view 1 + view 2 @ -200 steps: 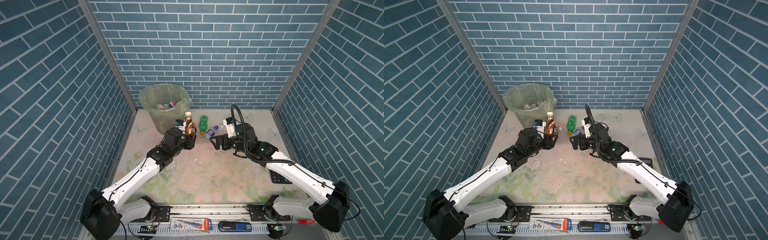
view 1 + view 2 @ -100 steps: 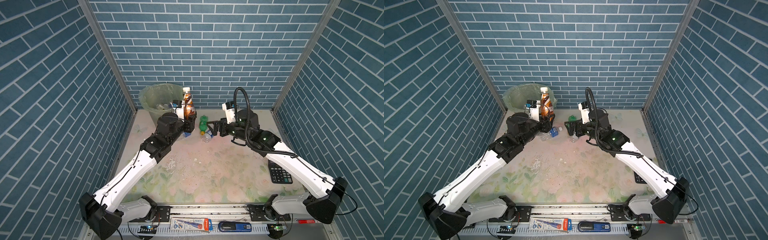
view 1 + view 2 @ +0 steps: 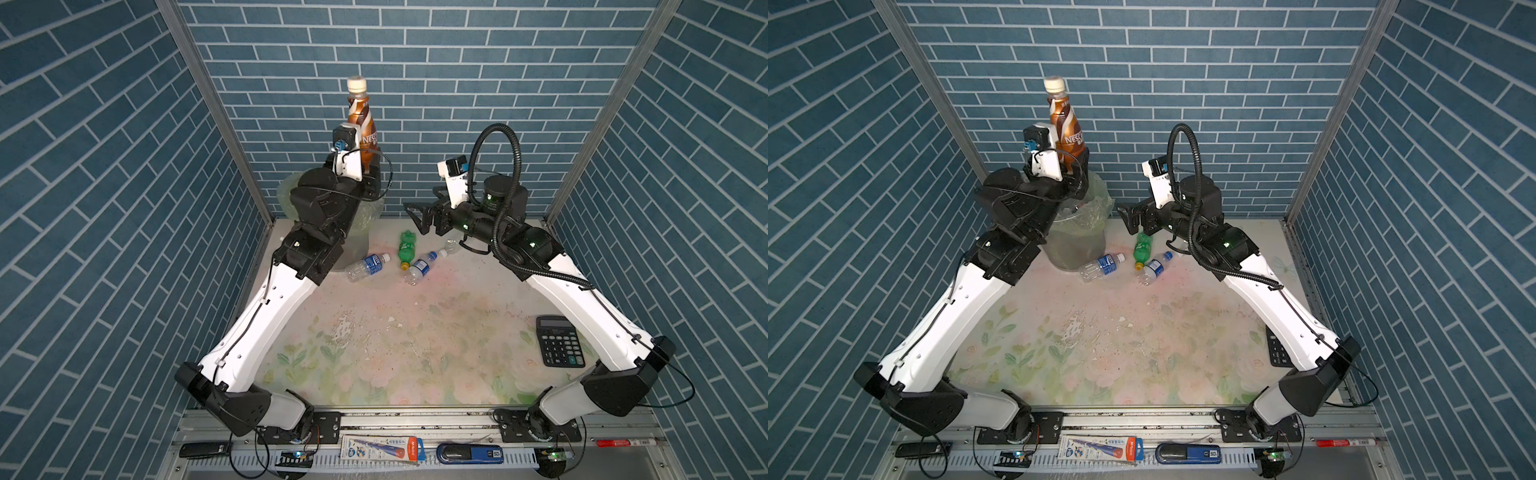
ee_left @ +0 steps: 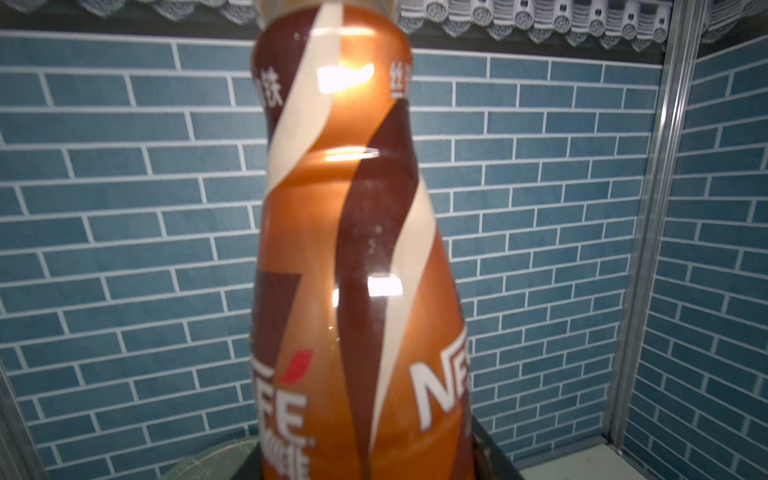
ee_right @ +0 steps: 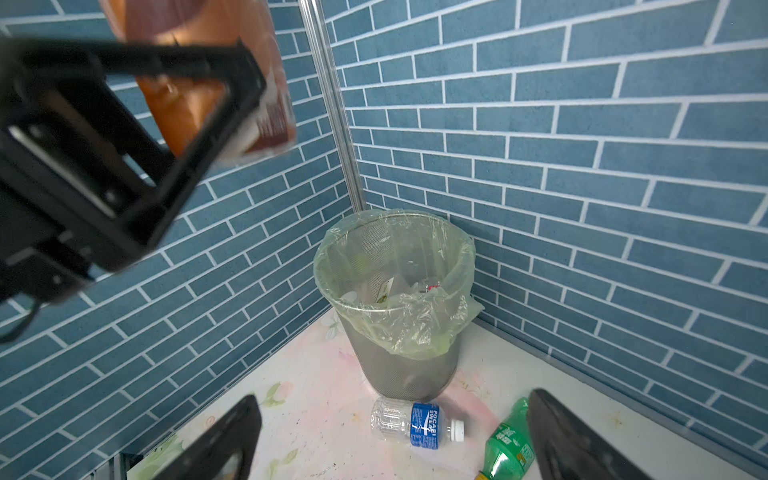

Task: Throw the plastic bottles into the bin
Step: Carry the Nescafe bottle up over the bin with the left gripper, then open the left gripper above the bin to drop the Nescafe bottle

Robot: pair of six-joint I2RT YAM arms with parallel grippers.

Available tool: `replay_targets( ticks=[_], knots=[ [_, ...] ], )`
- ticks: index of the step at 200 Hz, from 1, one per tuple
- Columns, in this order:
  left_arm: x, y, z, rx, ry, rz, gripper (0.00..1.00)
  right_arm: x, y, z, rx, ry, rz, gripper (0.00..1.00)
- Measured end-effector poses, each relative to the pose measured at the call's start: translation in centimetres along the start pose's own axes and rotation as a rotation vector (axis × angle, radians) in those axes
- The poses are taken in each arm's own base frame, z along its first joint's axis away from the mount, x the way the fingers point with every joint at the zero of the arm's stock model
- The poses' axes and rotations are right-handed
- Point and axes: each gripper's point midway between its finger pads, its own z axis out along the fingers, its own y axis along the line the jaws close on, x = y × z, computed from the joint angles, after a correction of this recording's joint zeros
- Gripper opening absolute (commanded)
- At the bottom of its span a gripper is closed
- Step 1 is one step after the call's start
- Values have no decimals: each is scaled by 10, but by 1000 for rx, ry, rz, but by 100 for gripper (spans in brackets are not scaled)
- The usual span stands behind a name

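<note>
My left gripper (image 3: 369, 168) (image 3: 1077, 166) is shut on the lower body of an upright brown plastic bottle (image 3: 362, 120) (image 3: 1065, 124) (image 4: 353, 249) (image 5: 199, 104) with a cream cap. It holds the bottle high in the air, about over the bin (image 3: 1079, 241) (image 5: 407, 374) (image 3: 357, 245) in the back left corner. The left arm hides much of the bin in both top views. My right gripper (image 3: 419, 218) (image 3: 1129, 216) (image 5: 392, 399) hovers open and empty above a green bottle (image 3: 407, 247) (image 3: 1143, 247) (image 5: 509, 449). Two clear blue-labelled bottles (image 3: 368, 266) (image 3: 422, 266) lie on the table by the bin.
A black calculator (image 3: 559, 340) lies at the right edge of the floral table top, partly behind the right arm (image 3: 1277, 349). Blue brick walls close in the back and both sides. Bottles and wrappers show inside the bin's bag (image 5: 399, 291). Tools lie along the front rail (image 3: 382, 449).
The left arm has lifted the brown bottle from well above the table, up and back, to high over the bin. The right gripper has risen higher above the table, still open.
</note>
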Motion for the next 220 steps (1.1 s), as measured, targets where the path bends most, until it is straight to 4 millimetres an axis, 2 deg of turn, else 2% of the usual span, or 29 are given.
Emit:
replay_targets(
  ticks=[24,48,63,78,99,112,121,132,146,159,172,183,193,220],
  knots=[
    [-30,20,3,-36,-73,23,55,5,-18,8,6,12,12,99],
    [-51,40,0,-70,-128,32,55,13,-35,14,28,31,24,99],
    [-55,51,1,-88,-146,32,55,17,-38,17,26,41,28,99],
    [-51,64,3,-107,-143,23,55,20,-36,20,12,48,36,99],
    [-29,89,14,-137,-112,-12,57,22,-35,21,1,54,46,99],
    [-6,107,27,-156,-69,-53,67,23,-34,23,-3,57,57,99],
    [22,118,39,-166,-9,-88,79,23,-34,24,-5,59,59,99],
    [58,129,52,-177,73,-139,99,24,-35,25,-5,61,61,99],
    [116,135,64,-191,218,-198,99,25,-35,27,-5,65,66,99],
    [165,134,65,-194,344,-243,99,26,-35,27,-6,67,69,99],
    [195,130,59,-193,431,-279,99,27,-35,28,-8,68,70,99],
    [202,127,54,-186,458,-303,99,27,-34,28,-12,68,79,99],
    [195,124,51,-175,451,-319,99,26,-33,28,-16,68,87,99],
    [149,117,37,-143,365,-342,99,25,-32,28,-26,62,103,99]
  ],
)
